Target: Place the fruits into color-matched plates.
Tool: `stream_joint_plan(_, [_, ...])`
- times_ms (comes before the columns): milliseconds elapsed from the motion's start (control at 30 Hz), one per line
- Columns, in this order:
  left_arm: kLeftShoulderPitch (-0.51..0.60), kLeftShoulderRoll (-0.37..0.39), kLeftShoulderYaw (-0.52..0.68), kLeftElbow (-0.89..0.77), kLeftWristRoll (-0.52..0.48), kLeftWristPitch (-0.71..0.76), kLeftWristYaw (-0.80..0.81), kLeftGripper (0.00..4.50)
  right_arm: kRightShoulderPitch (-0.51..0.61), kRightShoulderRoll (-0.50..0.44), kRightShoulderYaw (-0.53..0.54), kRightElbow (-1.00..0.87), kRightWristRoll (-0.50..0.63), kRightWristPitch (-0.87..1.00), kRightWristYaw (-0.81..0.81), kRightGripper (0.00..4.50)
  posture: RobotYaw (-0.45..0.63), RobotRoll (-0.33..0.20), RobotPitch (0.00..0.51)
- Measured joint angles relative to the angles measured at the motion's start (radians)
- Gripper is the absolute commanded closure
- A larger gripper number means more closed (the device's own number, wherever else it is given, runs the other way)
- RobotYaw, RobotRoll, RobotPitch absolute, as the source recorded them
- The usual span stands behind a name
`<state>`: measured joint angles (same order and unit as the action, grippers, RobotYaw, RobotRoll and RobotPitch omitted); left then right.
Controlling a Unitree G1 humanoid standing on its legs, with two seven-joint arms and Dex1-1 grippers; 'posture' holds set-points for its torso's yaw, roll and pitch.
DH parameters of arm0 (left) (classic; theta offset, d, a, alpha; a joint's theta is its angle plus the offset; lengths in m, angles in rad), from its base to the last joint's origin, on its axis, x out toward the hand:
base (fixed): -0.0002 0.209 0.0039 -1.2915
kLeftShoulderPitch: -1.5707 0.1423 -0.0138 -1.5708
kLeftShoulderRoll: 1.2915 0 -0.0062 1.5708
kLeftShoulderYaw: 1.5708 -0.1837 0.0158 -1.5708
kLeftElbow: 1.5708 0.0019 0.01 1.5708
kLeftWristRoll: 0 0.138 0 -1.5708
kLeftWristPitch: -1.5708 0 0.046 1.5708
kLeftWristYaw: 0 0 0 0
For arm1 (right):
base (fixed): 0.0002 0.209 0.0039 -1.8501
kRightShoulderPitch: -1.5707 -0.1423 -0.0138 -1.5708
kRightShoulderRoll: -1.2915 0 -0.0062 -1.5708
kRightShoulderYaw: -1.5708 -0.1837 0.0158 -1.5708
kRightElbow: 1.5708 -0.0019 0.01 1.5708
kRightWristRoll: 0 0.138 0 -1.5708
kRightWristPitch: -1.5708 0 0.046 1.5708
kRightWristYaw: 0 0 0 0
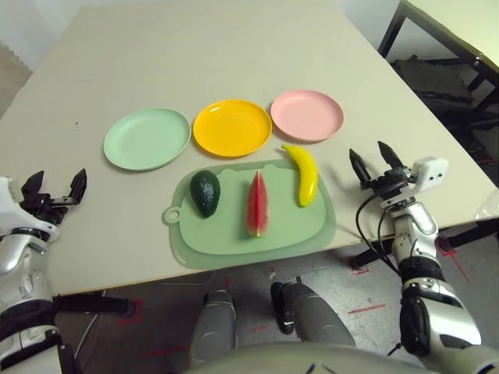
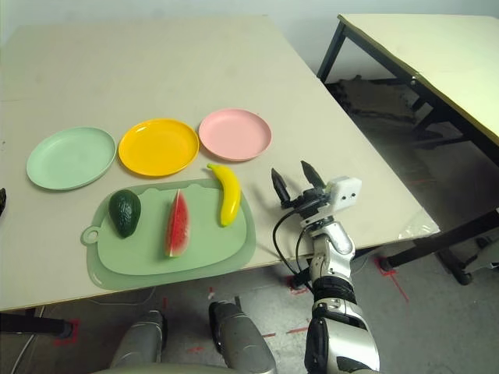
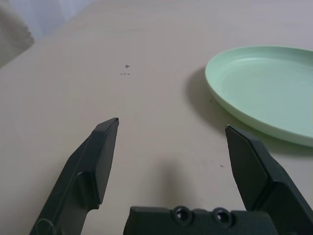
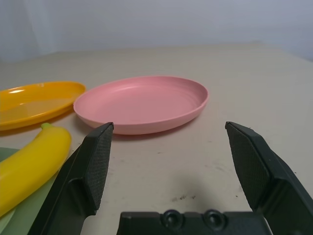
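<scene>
Evidently nothing sorted yet: avocado (image 1: 206,192), watermelon wedge (image 1: 256,204), banana (image 1: 302,173) lying side by side on green mat (image 1: 312,234), easy to reach. Green plate (image 1: 147,138), yellow plate (image 1: 232,127), pink plate (image 1: 307,114) waiting bare behind. Right gripper (image 1: 374,165) hovering near banana, jaws spread, grasping nothing; left gripper (image 1: 56,188) likewise released, off near table edge.

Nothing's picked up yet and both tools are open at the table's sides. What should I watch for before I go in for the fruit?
1. The banana overhangs the mat edge near the pink plate; the right tool sits closest and may nudge it toward that wrong plate.
2. The watermelon wedge rests on its curved rind and could tip when gripped.
3. The yellow plate sits very close to both the green plate and the pink one, so a loose drop may land in a neighbour.
</scene>
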<state>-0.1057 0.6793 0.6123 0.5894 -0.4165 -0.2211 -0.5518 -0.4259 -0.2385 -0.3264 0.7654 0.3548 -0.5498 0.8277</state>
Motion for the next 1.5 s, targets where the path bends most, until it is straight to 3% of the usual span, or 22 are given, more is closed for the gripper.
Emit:
stream_joint_plan(333, [-0.036, 0.006, -0.002, -0.006, -0.006, 0.003, 0.002, 0.04, 0.016, -0.014, 0.015, -0.009, -0.001, -0.016, 0.015, 0.00, 0.06, 0.000, 0.172])
stream_joint_plan(533, [-0.020, -0.022, 0.000, -0.042, -0.031, 0.005, -0.020, 0.04, 0.040, -0.050, 0.015, -0.021, 0.029, 0.024, 0.032, 0.00, 0.05, 0.000, 0.152])
stream_joint_plan(700, [0.023, -0.027, -0.009, -0.210, -0.165, 0.093, -0.212, 0.04, 0.049, -0.105, -0.003, -0.079, 0.095, 0.144, 0.079, 0.00, 0.06, 0.000, 0.174])
stream_joint_plan(800, [0.058, 0.070, -0.055, -0.320, -0.225, 0.199, -0.393, 0.04, 0.028, -0.194, 0.028, -0.121, 0.051, 0.174, 0.097, 0.00, 0.02, 0.000, 0.188])
stream_joint_plan(967, [0.072, 0.264, -0.159, -0.428, -0.231, 0.308, -0.688, 0.04, -0.082, -0.398, 0.153, -0.211, -0.089, 0.197, 0.176, 0.00, 0.00, 0.000, 0.190])
stream_joint_plan(1133, [-0.060, 0.309, -0.246, -0.475, -0.250, 0.357, -0.860, 0.04, -0.148, -0.524, 0.367, -0.375, -0.147, 0.174, 0.487, 0.00, -0.01, 0.000, 0.180])
stream_joint_plan(1300, [-0.130, 0.320, -0.325, -0.545, -0.249, 0.391, -0.940, 0.04, -0.313, -0.568, 0.523, -0.366, -0.257, 0.048, 0.675, 0.00, 0.00, 0.000, 0.165])
stream_joint_plan(1500, [-0.159, 0.332, -0.326, -0.553, -0.243, 0.403, -0.957, 0.04, -0.461, -0.513, 0.619, -0.254, -0.371, -0.083, 0.691, 0.00, 0.01, 0.000, 0.154])
